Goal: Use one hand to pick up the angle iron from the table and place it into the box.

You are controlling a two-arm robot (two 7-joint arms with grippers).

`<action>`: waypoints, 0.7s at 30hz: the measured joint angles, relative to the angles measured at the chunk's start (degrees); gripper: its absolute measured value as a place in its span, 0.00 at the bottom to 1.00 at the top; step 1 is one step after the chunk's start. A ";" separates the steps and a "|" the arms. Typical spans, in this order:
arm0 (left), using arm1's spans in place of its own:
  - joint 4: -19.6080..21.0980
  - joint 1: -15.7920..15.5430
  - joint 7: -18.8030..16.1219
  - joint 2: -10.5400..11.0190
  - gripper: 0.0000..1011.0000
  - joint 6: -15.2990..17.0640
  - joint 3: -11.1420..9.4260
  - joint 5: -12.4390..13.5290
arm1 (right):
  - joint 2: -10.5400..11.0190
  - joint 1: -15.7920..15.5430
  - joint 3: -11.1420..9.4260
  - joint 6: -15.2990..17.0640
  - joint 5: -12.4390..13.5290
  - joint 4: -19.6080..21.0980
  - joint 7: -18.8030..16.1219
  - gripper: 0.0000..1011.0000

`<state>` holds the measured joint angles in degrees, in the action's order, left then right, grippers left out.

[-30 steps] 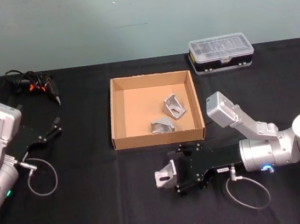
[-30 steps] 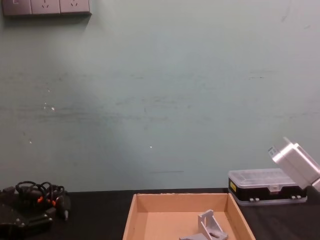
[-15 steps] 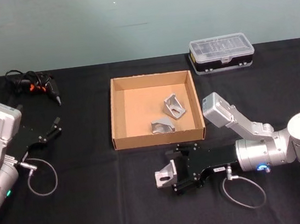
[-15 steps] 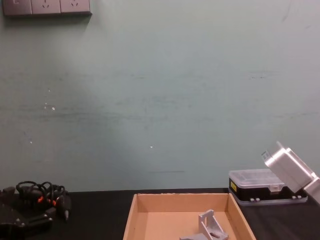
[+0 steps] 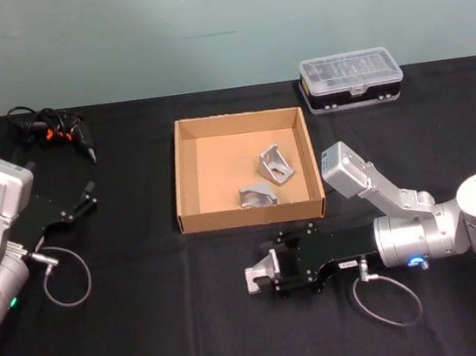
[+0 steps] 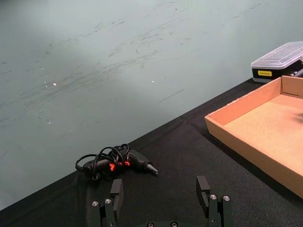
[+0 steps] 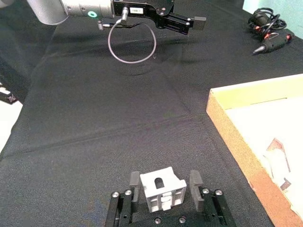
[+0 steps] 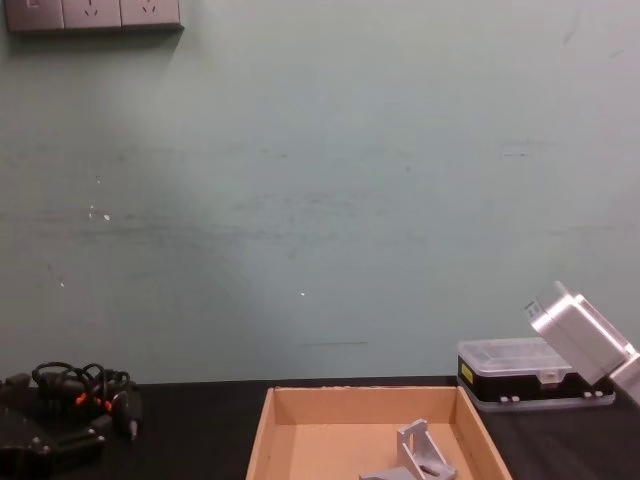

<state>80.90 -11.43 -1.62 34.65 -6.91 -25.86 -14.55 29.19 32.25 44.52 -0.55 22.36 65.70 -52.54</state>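
- The table (image 5: 153,330) is the stage: a flat black top, everything spread out with room between things, so an arm can reach in without bumping anything.
- The box (image 5: 252,220) sits mid-table, open on top with low walls. That looks an easy target to drop a part into from above, and two grey brackets (image 5: 267,181) already lie on its floor.
- The right gripper (image 5: 272,272) is stretched out low and sideways over the table, just in front of the box's near wall. That looks like a side-on approach for catching a small part off a flat surface.
- The left gripper (image 6: 160,189) is parked at the table's left edge, fingers spread and empty. This is a one-hand job, so it keeps clear.
- A clear-lidded case (image 5: 350,81) stands beyond the box, well out of the way.
- And the angle iron (image 7: 162,189): the right claw is closing on it, one finger at each flank, with the slotted face pointing away from the wrist. It sits close to the tabletop, outside the box, and whether it has left the cloth I cannot tell. I'd judge the step in hand is the grasp.
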 joint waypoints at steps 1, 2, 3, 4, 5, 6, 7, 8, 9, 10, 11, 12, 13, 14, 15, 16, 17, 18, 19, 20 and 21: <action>0.00 0.00 0.00 0.00 1.00 0.00 0.00 0.00 | 0.01 -0.01 0.01 0.01 0.01 0.03 -0.01 0.67; 0.00 0.00 0.00 0.00 1.00 0.00 0.00 0.00 | 0.02 -0.01 0.01 0.01 0.02 0.05 -0.01 0.62; 0.00 0.00 0.00 0.00 1.00 0.00 0.00 0.00 | 0.02 -0.02 0.02 0.01 0.03 0.05 -0.02 0.59; 0.00 0.00 0.00 0.00 1.00 0.00 0.00 0.00 | 0.03 -0.02 0.01 0.01 0.03 0.06 -0.02 0.57; 0.00 0.00 0.00 0.00 1.00 0.00 0.00 0.00 | 0.04 -0.03 0.01 0.01 0.04 0.06 -0.02 0.56; 0.00 0.00 0.00 0.00 1.00 0.00 0.00 0.00 | 0.04 -0.03 0.01 0.01 0.05 0.07 -0.03 0.50; 0.00 0.00 0.00 0.00 1.00 0.00 0.00 0.00 | 0.04 -0.04 0.01 0.01 0.06 0.08 -0.04 0.48; 0.00 0.00 0.00 0.00 1.00 0.00 0.00 0.00 | 0.04 -0.04 0.01 0.01 0.06 0.09 -0.04 0.47; 0.00 0.00 0.00 0.00 1.00 0.00 0.00 0.00 | 0.05 -0.04 0.01 0.02 0.06 0.10 -0.04 0.47; 0.00 0.00 0.00 0.00 1.00 0.00 0.00 0.00 | 0.05 -0.04 0.01 0.02 0.06 0.10 -0.04 0.47; 0.00 0.00 0.00 0.00 1.00 0.00 0.00 0.00 | 0.06 -0.04 0.01 0.02 0.06 0.11 -0.04 0.47; 0.00 0.00 0.00 0.00 1.00 0.00 0.00 0.00 | 0.06 -0.04 0.01 0.02 0.06 0.12 -0.04 0.47; 0.00 0.00 0.00 0.00 1.00 0.00 0.00 0.00 | 0.07 -0.04 0.01 0.03 0.06 0.12 -0.04 0.47; 0.00 0.00 0.00 0.00 1.00 0.00 0.00 0.00 | 0.07 -0.04 0.01 0.03 0.06 0.13 -0.04 0.47; 0.00 0.00 0.00 0.00 1.00 0.00 0.00 0.00 | 0.07 -0.04 0.01 0.04 0.06 0.14 -0.04 0.47; 0.00 0.00 0.00 0.00 1.00 0.00 0.00 0.00 | 0.08 -0.04 0.01 0.04 0.06 0.14 -0.04 0.47; 0.00 0.00 0.00 0.00 1.00 0.00 0.00 0.00 | 0.09 -0.04 0.01 0.04 0.06 0.14 -0.04 0.47; 0.00 0.00 0.00 0.00 1.00 0.00 0.00 0.00 | 0.09 -0.04 0.01 0.04 0.06 0.15 -0.04 0.47; 0.00 0.00 0.00 0.00 1.00 0.00 0.00 0.00 | 0.13 -0.07 0.01 0.08 0.04 0.26 -0.01 0.47; 0.00 0.00 0.00 0.00 1.00 0.00 0.00 0.00 | 0.25 -0.15 0.01 0.13 -0.06 0.58 0.02 0.47; 0.00 0.00 0.00 0.00 1.00 0.00 0.00 0.00 | 0.45 -0.30 -0.05 0.25 -0.15 1.16 0.20 0.47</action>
<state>80.90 -11.43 -1.62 34.65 -6.91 -25.86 -14.55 29.65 31.94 44.47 -0.29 22.21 66.86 -52.34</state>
